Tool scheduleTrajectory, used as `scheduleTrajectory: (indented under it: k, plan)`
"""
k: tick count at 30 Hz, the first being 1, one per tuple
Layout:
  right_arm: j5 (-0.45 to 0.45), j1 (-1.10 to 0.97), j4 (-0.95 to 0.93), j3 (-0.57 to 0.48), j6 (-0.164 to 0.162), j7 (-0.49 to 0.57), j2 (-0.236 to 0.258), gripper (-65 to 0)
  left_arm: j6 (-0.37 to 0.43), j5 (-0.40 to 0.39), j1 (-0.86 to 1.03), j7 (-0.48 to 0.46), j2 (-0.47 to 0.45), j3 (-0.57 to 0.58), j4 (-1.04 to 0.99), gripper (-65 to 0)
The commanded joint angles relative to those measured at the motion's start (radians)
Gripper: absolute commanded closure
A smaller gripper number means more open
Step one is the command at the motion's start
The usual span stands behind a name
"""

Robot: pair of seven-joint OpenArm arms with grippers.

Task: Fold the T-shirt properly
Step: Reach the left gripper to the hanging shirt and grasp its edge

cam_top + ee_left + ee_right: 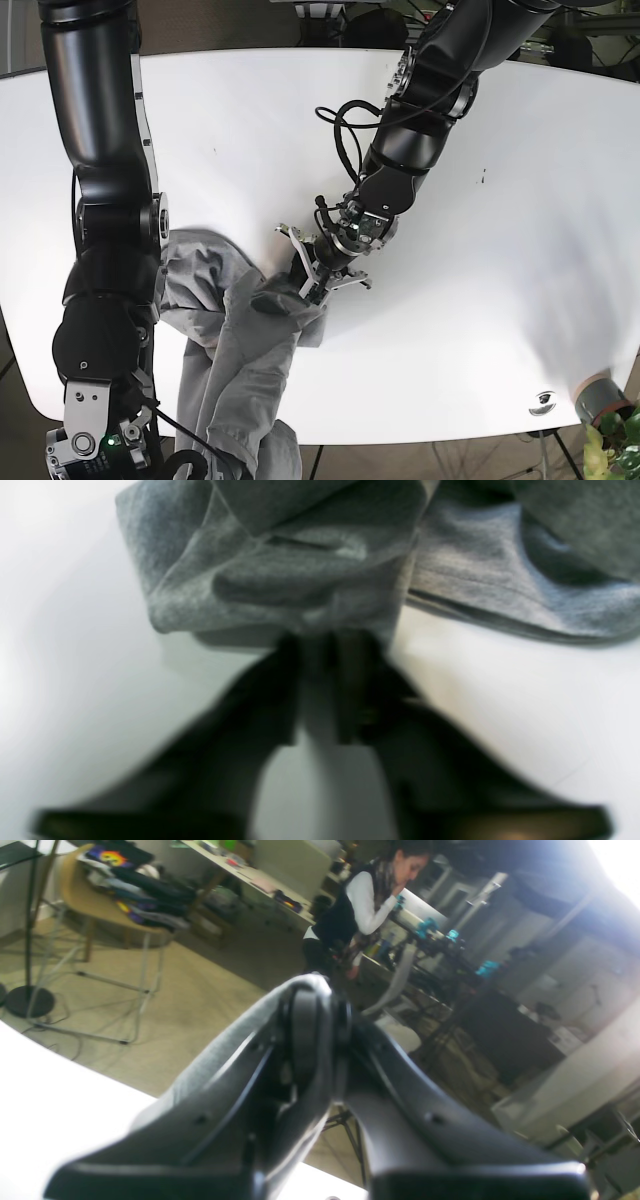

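- Your left gripper (320,645) is pinched onto a bunched edge of the grey T-shirt (280,565); the two dark fingers (280,680) stand close together with cloth between their tips.
- From the left wrist view, the shirt rises in thick folds just beyond the fingertips, and a second fold (500,580) lies off to the right of them on the white table (75,655).
- In the base view, the left gripper (312,278) sits at the shirt's upper right corner, near the middle of the table (500,250).
- The T-shirt (240,350) stretches from those fingers toward the near table edge, where your right gripper holds it up.
- Your right gripper (320,995) points out over the table edge toward the room; its fingers meet at the tips with grey fabric (220,1050) draped along the left finger. Cloth is pinched between them.
- Beyond those fingertips stands a person (360,915) by a cluttered workbench (440,940), blurred.
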Motion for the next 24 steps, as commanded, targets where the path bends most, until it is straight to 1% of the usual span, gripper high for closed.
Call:
scheduleTrajectory:
  k: [1, 2, 5, 10, 11, 13, 14, 16, 20, 22, 24]
  plan:
    - [-0.003, 0.041, 0.019, 0.007, -0.013, 0.031, 0.003, -3.5, -0.004, 0.004, -0.014, 0.026, 0.007, 0.002, 0.01, -1.0]
    - [-0.003, 0.035, 0.019, 0.009, -0.013, 0.031, 0.005, -3.5, -0.004, 0.004, -0.014, 0.026, 0.007, 0.002, 0.017, 0.0]
    - [-0.003, 0.027, 0.022, 0.009, -0.013, 0.031, 0.006, -3.5, -0.004, 0.004, -0.008, 0.027, 0.007, 0.001, 0.076, 0.0]
    - [-0.003, 0.01, 0.025, 0.009, -0.013, 0.031, 0.025, -3.5, -0.004, 0.004, 0.042, 0.034, 0.007, -0.002, 0.198, 0.0]
    - [-0.003, 0.009, 0.026, 0.01, -0.013, 0.031, 0.025, -3.5, -0.004, 0.004, 0.05, 0.038, 0.007, -0.002, 0.218, 0.0]
    - [-0.005, 0.006, 0.04, 0.01, -0.013, 0.031, 0.025, -3.5, -0.004, 0.002, 0.067, 0.076, -0.007, -0.005, 0.283, 0.0]
    - [-0.005, 0.006, 0.045, 0.012, -0.013, 0.031, 0.026, -3.5, -0.004, 0.002, 0.076, 0.092, -0.016, -0.018, 0.315, 0.0]
    - [-0.005, 0.001, 0.055, 0.012, -0.013, 0.031, 0.046, -3.5, -0.006, 0.002, 0.098, 0.116, -0.027, -0.067, 0.382, 0.0]
    - [-0.005, -0.016, 0.063, 0.012, -0.013, 0.031, 0.06, -3.5, -0.009, 0.004, 0.131, 0.158, -0.032, -0.157, 0.493, 0.0]
    - [-0.005, -0.022, 0.074, 0.012, -0.013, 0.031, 0.062, -3.5, -0.015, 0.004, 0.151, 0.188, -0.067, -0.19, 0.56, 0.0]
    - [-0.005, -0.037, 0.075, 0.04, -0.013, 0.031, 0.066, -3.5, -0.058, 0.004, 0.173, 0.221, -0.088, -0.217, 0.631, 0.0]
